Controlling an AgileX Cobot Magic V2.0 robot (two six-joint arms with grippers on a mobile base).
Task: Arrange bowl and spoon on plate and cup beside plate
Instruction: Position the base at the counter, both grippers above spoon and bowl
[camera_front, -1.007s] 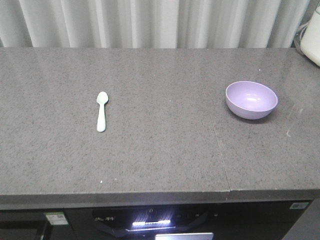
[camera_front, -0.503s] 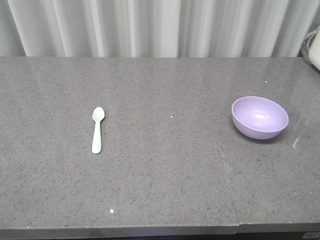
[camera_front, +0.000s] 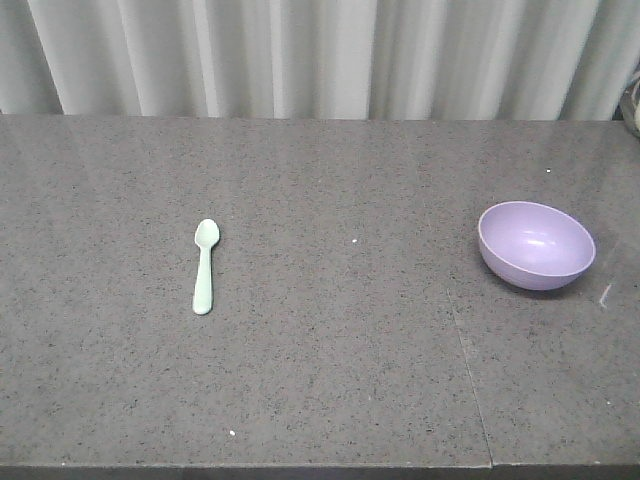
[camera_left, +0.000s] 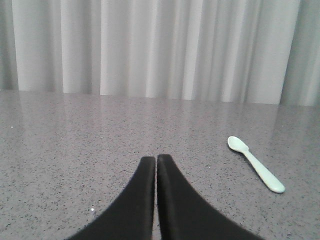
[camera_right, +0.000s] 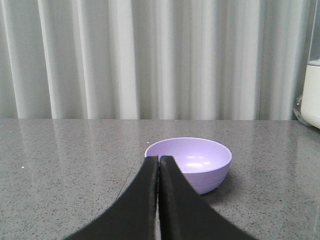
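Note:
The lavender bowl (camera_front: 537, 245) stands upright and empty at the right of the grey counter (camera_front: 330, 340). The mint-green spoon (camera_front: 204, 265) lies flat at the left, head toward the curtain. In the left wrist view the spoon (camera_left: 255, 163) lies ahead and to the right of my left gripper (camera_left: 156, 158), which is shut on nothing. In the right wrist view the bowl (camera_right: 192, 163) sits just beyond the tips of my right gripper (camera_right: 159, 157), also shut and holding nothing. The plate and the cup are out of view. Neither gripper shows in the front view.
A pleated white curtain (camera_front: 320, 55) runs along the back of the counter. A seam (camera_front: 468, 360) crosses the counter left of the bowl. A white appliance (camera_right: 311, 95) stands at the far right edge.
The front view has shifted: the dark cabinet below the counter has dropped out of frame, and bowl and spoon sit lower and larger in the picture. Neither object has moved on the counter.

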